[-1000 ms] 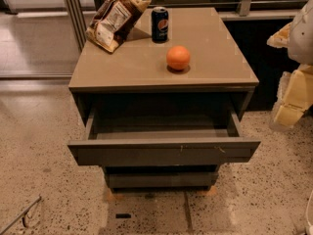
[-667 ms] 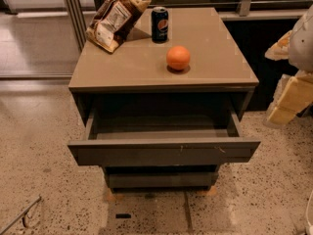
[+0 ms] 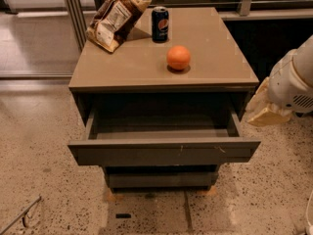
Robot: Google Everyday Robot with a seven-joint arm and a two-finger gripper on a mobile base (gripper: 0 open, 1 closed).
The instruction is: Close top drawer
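The top drawer (image 3: 164,151) of the grey-brown cabinet is pulled far out toward me. It looks empty inside, and its flat front has small pale scuffs near the upper edge. My gripper (image 3: 262,111), pale yellow on a white arm (image 3: 293,82), hangs at the right, just beside the drawer's right side and the cabinet's right front corner. It is at about the height of the drawer and holds nothing that I can see.
On the cabinet top (image 3: 215,62) are an orange (image 3: 178,58), a dark soda can (image 3: 160,24) and a brown snack bag (image 3: 116,16). A lower drawer front (image 3: 161,179) sits shut below. The speckled floor (image 3: 44,151) surrounds the cabinet, and a metal rod (image 3: 19,215) lies at the bottom left.
My arm and gripper have moved down. The drawer and the things on top have not moved.
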